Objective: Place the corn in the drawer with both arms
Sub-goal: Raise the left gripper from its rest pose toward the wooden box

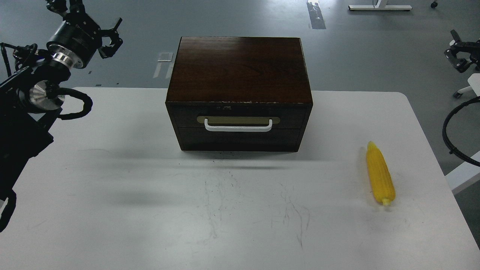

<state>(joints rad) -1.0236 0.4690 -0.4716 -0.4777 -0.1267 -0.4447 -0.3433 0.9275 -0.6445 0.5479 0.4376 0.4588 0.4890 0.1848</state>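
The yellow corn lies on the white table at the right, pointed tip away from me and stub end toward me. The dark brown wooden box stands at the table's back middle. Its drawer is pushed in, with the white bar handle facing me. My left gripper hangs high at the far left, well left of the box, open and empty. Above the floor at the right edge, far behind the corn, is my right gripper; it is partly cut off, its claws spread and holding nothing.
The white table shows scuff marks in front of the box. A black cable loop hangs off the table's right side. Grey floor lies behind, with a white desk foot at the top right.
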